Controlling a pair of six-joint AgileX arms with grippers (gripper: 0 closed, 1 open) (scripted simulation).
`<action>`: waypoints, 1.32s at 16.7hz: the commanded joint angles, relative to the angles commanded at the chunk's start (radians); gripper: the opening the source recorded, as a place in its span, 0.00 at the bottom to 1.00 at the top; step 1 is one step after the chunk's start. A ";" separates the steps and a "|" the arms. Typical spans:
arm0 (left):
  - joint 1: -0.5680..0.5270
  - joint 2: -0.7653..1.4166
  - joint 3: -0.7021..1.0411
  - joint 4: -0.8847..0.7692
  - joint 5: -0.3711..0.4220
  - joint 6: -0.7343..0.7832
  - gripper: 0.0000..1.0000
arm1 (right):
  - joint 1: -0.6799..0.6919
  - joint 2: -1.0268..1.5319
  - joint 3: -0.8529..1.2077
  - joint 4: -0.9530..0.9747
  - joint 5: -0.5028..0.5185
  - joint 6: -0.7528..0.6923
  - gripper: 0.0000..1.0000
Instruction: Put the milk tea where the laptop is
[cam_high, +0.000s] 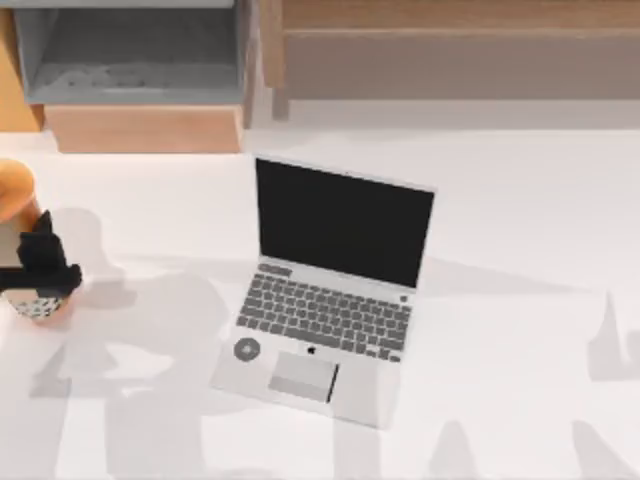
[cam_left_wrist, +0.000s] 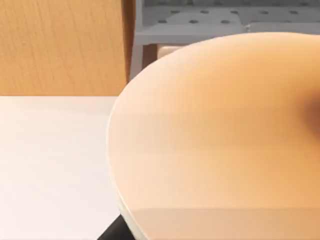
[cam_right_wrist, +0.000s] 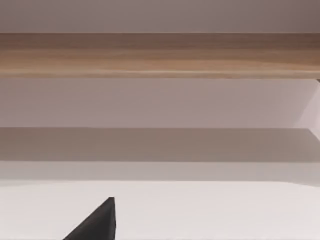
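my left gripper sits at the table's far left edge, its dark fingers closed around the milk tea, a tall clear cup of tan-orange drink with an orange lid and dark pearls at its base. the cup stands well apart from the slim silver laptop, open at the middle of the white table. in the left wrist view the orange lid looms close.

Rendered office-like desk: white table, open laptop, wooden shelving behind.
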 joint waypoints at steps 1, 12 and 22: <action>-0.010 -0.003 0.017 -0.001 -0.009 -0.005 0.00 | 0.000 0.000 0.000 0.000 0.000 0.000 1.00; -0.388 0.215 0.647 -0.227 -0.313 -0.215 0.00 | 0.000 0.000 0.000 0.000 0.000 0.000 1.00; -0.869 0.486 1.173 -0.519 -0.719 -0.478 0.00 | 0.000 0.000 0.000 0.000 0.000 0.000 1.00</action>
